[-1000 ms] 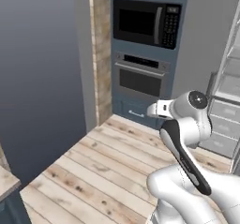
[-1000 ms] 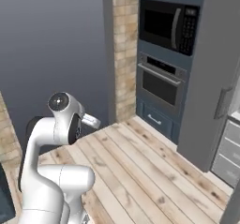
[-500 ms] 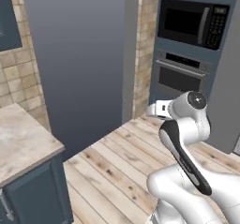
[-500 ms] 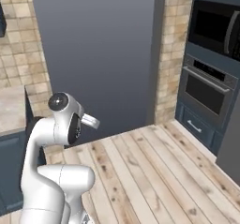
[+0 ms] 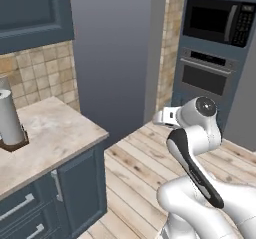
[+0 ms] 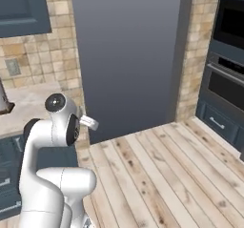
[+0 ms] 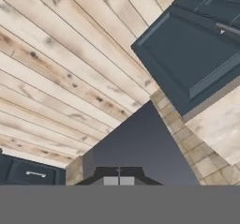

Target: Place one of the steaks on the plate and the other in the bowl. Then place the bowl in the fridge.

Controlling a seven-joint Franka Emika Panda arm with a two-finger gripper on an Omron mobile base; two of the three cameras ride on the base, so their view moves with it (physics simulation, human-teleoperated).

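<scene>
Pincer (image 7: pixel 118 181) closed, seemingly empty, above plank floor (image 7: pixel 56 78)

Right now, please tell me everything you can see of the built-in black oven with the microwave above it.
The built-in black oven sits in a tall dark blue-grey cabinet column, right of a strip of tan brick wall. Its door is dark and glossy, closed, with a long horizontal silver handle near the top. Directly above it is the black microwave, also closed, with a button panel on its right side. Below the oven is a blue drawer with a small silver handle, just above the light wooden plank floor. Nothing touches the oven door.
</scene>
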